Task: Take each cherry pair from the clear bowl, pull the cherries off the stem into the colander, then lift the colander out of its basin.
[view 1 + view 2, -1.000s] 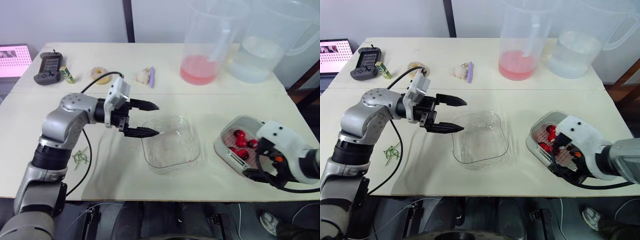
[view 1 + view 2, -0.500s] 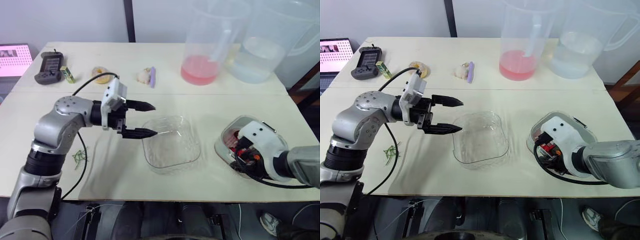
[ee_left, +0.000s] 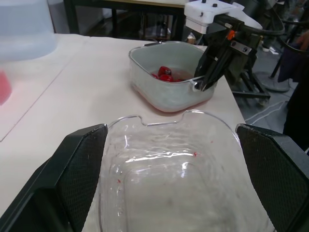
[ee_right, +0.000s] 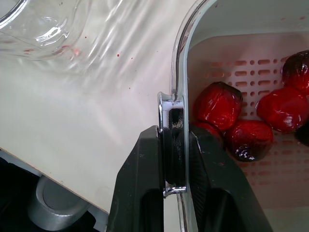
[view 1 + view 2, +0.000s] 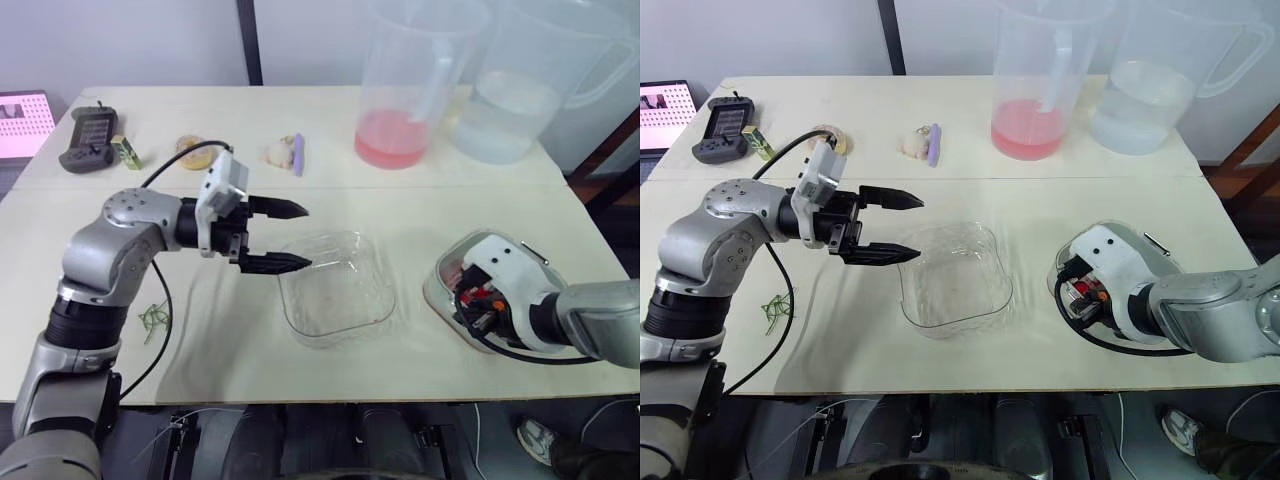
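The clear bowl point(image 5: 335, 290) lies empty at the table's middle. My left gripper point(image 5: 307, 237) hovers open at the bowl's left rim, nothing between its fingers. To the right stands the grey basin point(image 3: 169, 94) with the white perforated colander point(image 4: 251, 72) inside it, holding several red cherries point(image 4: 219, 104). My right gripper point(image 4: 174, 133) is at the basin's near rim, shut on the colander's metal handle point(image 4: 170, 108), one finger outside the rim and one inside. The same grip shows in the left wrist view, right gripper point(image 3: 203, 82) down on the rim.
A pitcher with pink liquid point(image 5: 405, 85) and a pitcher of water point(image 5: 520, 85) stand at the back right. A handheld device point(image 5: 88, 135), a ring-shaped item point(image 5: 195, 150) and a white-and-purple object point(image 5: 285, 152) lie at the back left. Green stems point(image 5: 155, 318) lie near the left front edge.
My right gripper has moved in from the basin's near right side to its near rim and closed on the colander's handle. The left gripper stays open beside the bowl.
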Action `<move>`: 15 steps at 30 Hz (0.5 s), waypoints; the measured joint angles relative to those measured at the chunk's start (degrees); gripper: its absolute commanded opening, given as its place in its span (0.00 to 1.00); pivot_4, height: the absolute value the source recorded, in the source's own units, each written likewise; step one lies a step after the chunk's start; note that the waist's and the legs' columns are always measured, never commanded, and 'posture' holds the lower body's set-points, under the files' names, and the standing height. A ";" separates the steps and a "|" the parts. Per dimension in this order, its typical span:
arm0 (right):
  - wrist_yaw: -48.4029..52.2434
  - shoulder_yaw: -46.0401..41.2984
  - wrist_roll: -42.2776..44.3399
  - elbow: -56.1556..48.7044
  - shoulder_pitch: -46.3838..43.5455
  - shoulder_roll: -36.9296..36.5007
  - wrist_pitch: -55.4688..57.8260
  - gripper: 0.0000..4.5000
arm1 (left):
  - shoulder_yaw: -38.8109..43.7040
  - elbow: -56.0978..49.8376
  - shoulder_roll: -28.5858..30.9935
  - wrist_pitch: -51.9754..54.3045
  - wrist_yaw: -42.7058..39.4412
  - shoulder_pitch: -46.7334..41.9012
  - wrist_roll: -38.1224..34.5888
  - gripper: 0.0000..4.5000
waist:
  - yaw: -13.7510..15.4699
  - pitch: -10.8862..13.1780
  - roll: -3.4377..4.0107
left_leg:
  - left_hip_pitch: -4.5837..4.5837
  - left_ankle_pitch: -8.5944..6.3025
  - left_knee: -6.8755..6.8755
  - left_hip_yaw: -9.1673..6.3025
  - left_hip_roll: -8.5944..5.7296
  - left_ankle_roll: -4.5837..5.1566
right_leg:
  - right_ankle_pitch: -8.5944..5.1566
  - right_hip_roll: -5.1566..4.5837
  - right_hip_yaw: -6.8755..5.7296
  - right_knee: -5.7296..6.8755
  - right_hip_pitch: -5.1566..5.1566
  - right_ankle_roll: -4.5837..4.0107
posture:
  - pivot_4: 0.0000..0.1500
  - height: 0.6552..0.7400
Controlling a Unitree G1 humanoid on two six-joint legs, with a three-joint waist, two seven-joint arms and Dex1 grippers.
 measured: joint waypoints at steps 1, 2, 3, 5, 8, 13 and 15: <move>-0.04 0.05 0.08 -0.02 -0.16 -0.08 0.23 0.04 | 0.00 0.09 -0.02 0.00 -0.12 -0.26 -0.01 1.00 | -0.01 0.00 0.00 | 0.00 0.00 0.00 0.00 0.00 0.00 | 0.00 0.00 0.00 0.00 0.00 0.00 | 1.00 1.00; 0.11 0.05 0.28 -0.09 -0.37 -0.51 0.46 0.04 | 0.00 0.31 -0.17 0.00 -0.26 -0.62 -0.04 1.00 | 0.01 0.01 0.01 | 0.00 0.00 0.00 0.01 0.00 0.00 | 0.00 0.00 0.01 0.00 0.00 0.00 | 1.00 1.00; 0.32 -0.05 0.60 -0.11 -0.54 -0.93 0.61 0.04 | 0.00 0.39 -0.21 0.00 -0.37 -0.81 -0.06 1.00 | 0.04 0.01 0.02 | 0.00 0.00 0.00 0.01 0.00 0.00 | 0.00 0.00 0.01 0.00 0.00 0.00 | 1.00 1.00; 1.21 -0.88 1.60 -0.18 -0.64 -2.87 0.89 0.04 | 0.00 0.71 -0.74 -0.04 -0.63 -1.16 -0.10 1.00 | 0.11 0.04 0.08 | -0.01 0.00 0.00 0.01 -0.01 0.00 | -0.01 -0.01 0.01 0.00 -0.01 0.01 | 1.00 1.00; 3.65 -4.10 3.74 -0.08 -0.22 -7.36 1.22 0.04 | -0.15 1.36 -1.52 -0.73 -1.49 -1.21 0.01 1.00 | 0.09 0.06 0.11 | -0.03 0.00 -0.01 0.03 0.00 0.00 | -0.01 -0.02 0.02 -0.01 -0.04 0.01 | 1.00 1.00; 8.89 -9.95 4.61 0.91 1.11 -11.58 2.33 0.04 | -0.85 2.85 -2.61 -3.75 -2.82 -1.83 1.21 1.00 | 0.09 0.07 0.12 | -0.03 0.00 0.00 0.05 0.00 0.00 | 0.00 -0.02 0.03 -0.01 -0.04 0.00 | 1.00 1.00; 10.59 -12.68 4.51 0.80 1.00 -11.76 3.01 0.04 | -1.58 3.44 -3.34 -4.80 -3.02 -2.31 1.66 1.00 | 0.10 0.06 0.12 | -0.04 0.00 0.00 0.05 0.00 0.00 | -0.01 -0.03 0.03 -0.01 -0.05 0.00 | 1.00 1.00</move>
